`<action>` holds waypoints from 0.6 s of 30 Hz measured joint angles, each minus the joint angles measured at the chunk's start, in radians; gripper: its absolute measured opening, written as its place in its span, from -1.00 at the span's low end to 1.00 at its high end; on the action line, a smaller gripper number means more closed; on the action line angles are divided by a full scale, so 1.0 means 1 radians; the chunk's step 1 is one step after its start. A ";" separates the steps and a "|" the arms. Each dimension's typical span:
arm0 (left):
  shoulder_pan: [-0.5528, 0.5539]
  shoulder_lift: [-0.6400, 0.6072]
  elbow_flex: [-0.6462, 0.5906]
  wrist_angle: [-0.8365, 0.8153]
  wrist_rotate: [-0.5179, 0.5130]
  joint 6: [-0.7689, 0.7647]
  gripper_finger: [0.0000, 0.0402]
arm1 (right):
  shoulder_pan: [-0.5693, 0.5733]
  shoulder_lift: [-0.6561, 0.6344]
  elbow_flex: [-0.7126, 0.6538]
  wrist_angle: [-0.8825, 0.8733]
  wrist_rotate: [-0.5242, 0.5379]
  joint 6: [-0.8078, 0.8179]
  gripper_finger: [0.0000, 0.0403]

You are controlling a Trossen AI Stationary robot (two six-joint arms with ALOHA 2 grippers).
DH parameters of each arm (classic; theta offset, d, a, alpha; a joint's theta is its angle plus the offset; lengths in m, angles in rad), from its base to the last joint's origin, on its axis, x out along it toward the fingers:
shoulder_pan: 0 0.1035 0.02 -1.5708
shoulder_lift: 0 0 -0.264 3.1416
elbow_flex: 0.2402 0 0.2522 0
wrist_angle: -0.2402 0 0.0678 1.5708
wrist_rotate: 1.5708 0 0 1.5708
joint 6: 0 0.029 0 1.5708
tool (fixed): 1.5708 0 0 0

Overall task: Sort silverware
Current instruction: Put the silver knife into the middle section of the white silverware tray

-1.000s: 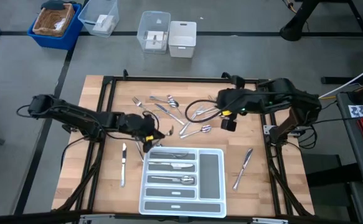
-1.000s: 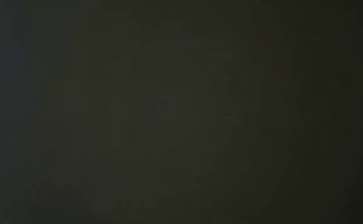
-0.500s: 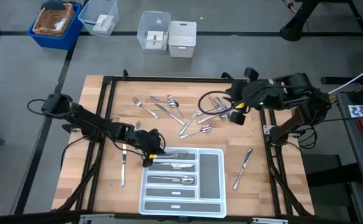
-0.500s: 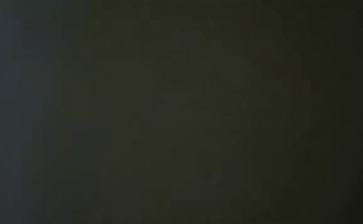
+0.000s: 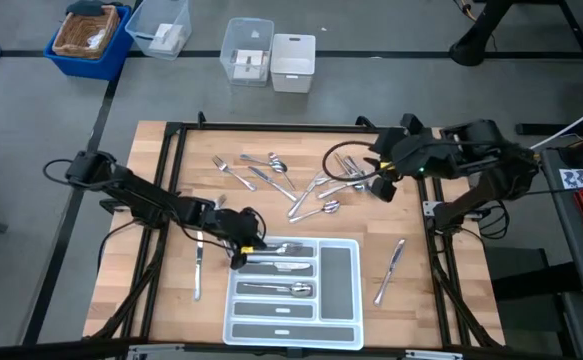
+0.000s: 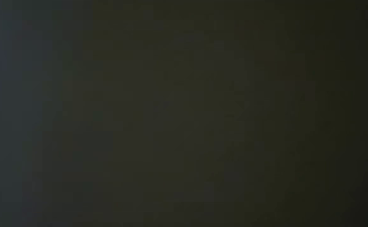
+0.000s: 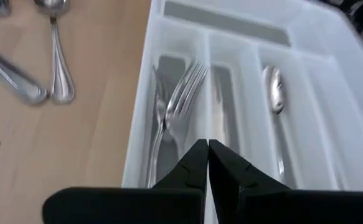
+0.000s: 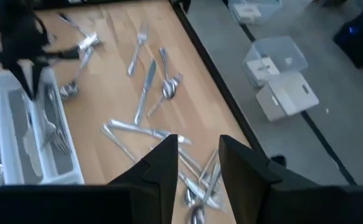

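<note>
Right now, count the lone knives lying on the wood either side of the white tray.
2. The left knife lies beside the tray's left edge; the right knife lies angled off its right edge. More knives may hide in the far pile.

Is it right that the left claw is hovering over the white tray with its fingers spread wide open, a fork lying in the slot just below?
Not quite. The left claw is over the white tray, and a fork does lie in the slot below it, but its fingers are pressed together, not spread wide. The left wrist view shows the two tips touching.
</note>
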 joint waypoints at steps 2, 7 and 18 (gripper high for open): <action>0.000 -0.027 0.000 0.002 0.000 -0.005 -0.98 | 0.000 -0.052 -0.093 -0.001 0.027 0.056 -0.41; 0.001 -0.071 0.000 0.012 -0.001 -0.007 -0.99 | 0.000 -0.189 -0.389 0.001 0.110 0.262 -0.41; 0.031 -0.077 0.000 0.018 -0.061 -0.031 -0.89 | 0.000 -0.281 -0.886 0.160 -0.231 0.691 -0.41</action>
